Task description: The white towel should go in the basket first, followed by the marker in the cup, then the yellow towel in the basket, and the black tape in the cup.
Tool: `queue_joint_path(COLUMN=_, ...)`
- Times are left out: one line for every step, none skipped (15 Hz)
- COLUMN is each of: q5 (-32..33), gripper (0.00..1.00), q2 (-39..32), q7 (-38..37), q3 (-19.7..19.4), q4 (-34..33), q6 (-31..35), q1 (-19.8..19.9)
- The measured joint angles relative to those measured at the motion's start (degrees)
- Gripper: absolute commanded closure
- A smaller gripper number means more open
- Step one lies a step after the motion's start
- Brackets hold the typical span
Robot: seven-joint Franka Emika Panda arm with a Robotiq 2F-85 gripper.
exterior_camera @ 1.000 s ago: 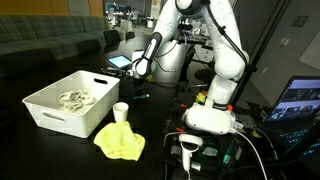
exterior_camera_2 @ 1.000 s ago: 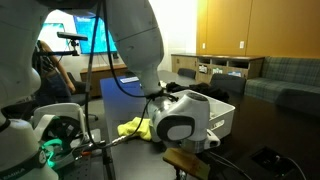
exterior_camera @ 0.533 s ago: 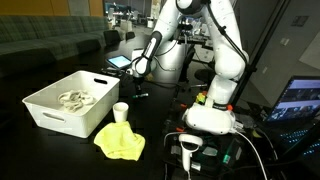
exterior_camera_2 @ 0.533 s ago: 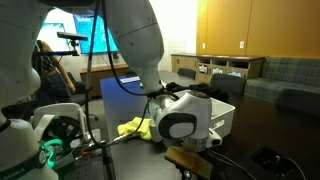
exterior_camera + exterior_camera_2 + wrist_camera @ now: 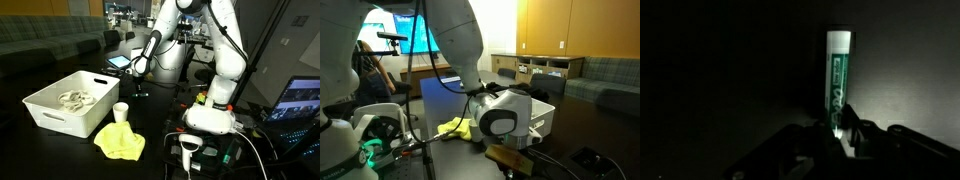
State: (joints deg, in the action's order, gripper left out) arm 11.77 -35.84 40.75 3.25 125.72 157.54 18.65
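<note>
Exterior view: basket (image 5: 48,113) holds the white towel (image 5: 74,99); cup (image 5: 121,111) interior unreadable. Wrist view: gripper (image 5: 840,136) pinches green marker (image 5: 839,72); surroundings dark.

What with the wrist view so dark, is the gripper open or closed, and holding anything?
Gripper: closed on the marker.

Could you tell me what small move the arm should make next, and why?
Probably a short, straight lift. In the wrist view the gripper looks closed around the near end of the green-labelled marker. The white towel already lies in the basket, so the marker's trip to the cup seems to come next.
</note>
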Motion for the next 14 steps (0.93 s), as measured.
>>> queue_joint_path(q5=0.01, gripper=0.91, q2=0.06, q7=0.00, q3=-0.11, q4=-0.04, q6=-0.38, q1=-0.22)
queue_joint_path(q5=0.03, gripper=0.91, q2=0.13, q7=0.00, q3=-0.24, q4=-0.12, q6=-0.87, q1=-0.46)
queue_joint_path(q5=0.07, gripper=0.91, q2=0.25, q7=0.00, q3=-0.43, q4=-0.14, q6=-1.38, q1=-0.72)
queue_joint_path(q5=0.16, gripper=0.91, q2=0.54, q7=0.00, q3=-0.73, q4=-0.13, q6=-2.12, q1=-1.06)
queue_joint_path(q5=0.41, gripper=0.92, q2=1.11, q7=-0.09, q3=-1.23, q4=-0.13, q6=-3.11, q1=-1.58)
queue_joint_path(q5=0.73, gripper=0.92, q2=1.96, q7=-0.21, q3=-1.88, q4=-0.07, q6=-4.24, q1=-2.26)
queue_joint_path(q5=1.38, gripper=0.92, q2=3.16, q7=-0.70, q3=-2.80, q4=-0.01, q6=-5.69, q1=-3.22)
queue_joint_path(q5=2.18, gripper=0.92, q2=4.56, q7=-1.36, q3=-3.74, q4=0.07, q6=-7.28, q1=-4.31)
queue_joint_path(q5=3.24, gripper=0.92, q2=6.23, q7=-2.19, q3=-4.66, q4=0.15, q6=-9.24, q1=-5.41)
queue_joint_path(q5=4.36, gripper=0.92, q2=8.03, q7=-3.13, q3=-5.49, q4=0.17, q6=-11.39, q1=-6.56)
queue_joint_path(q5=5.71, gripper=0.92, q2=9.92, q7=-4.15, q3=-6.22, q4=0.17, q6=-13.55, q1=-7.69)
queue_joint_path(q5=7.16, gripper=0.92, q2=11.94, q7=-5.24, q3=-6.79, q4=0.12, q6=-15.74, q1=-8.79)
queue_joint_path(q5=8.62, gripper=0.92, q2=13.87, q7=-6.33, q3=-7.17, q4=0.05, q6=-17.80, q1=-9.76)
queue_joint_path(q5=10.15, gripper=0.92, q2=15.81, q7=-7.43, q3=-7.38, q4=-0.07, q6=-19.75, q1=-10.68)
